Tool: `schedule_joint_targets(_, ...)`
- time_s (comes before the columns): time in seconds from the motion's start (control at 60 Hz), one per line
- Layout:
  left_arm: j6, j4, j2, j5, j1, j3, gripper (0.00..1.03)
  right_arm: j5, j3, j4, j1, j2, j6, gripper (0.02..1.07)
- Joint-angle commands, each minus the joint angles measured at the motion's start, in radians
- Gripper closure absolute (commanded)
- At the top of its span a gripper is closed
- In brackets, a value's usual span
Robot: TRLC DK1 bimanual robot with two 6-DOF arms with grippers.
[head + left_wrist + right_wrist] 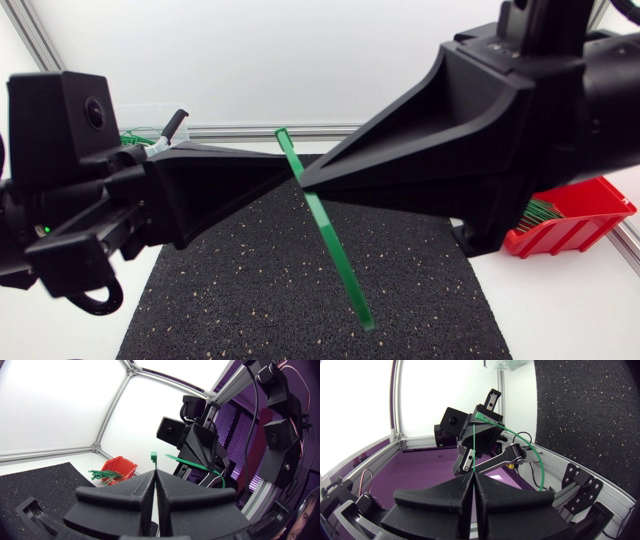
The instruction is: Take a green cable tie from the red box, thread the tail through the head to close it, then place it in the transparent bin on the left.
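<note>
Pinching green cable tie (331,247) above mat (240,300): left end effector (291,178), right end effector (305,183), both clamped.

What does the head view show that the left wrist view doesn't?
Only the head view: the green cable tie at full length, slanting down over the black mat, the right gripper pinching it too. Only the left wrist view: the closed line between the fingers of the left gripper, the tie's end poking past their tips. Both: the red box of spare ties.
</note>
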Motion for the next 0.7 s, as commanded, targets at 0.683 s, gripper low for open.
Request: schedule_joint_targets(0.683, -0.006, 0.012, -0.019, -0.004, -0.006, 0.015, 1.0, 0.016, -0.038, 0.029, -0.005, 0.0, 0.019, 1.01)
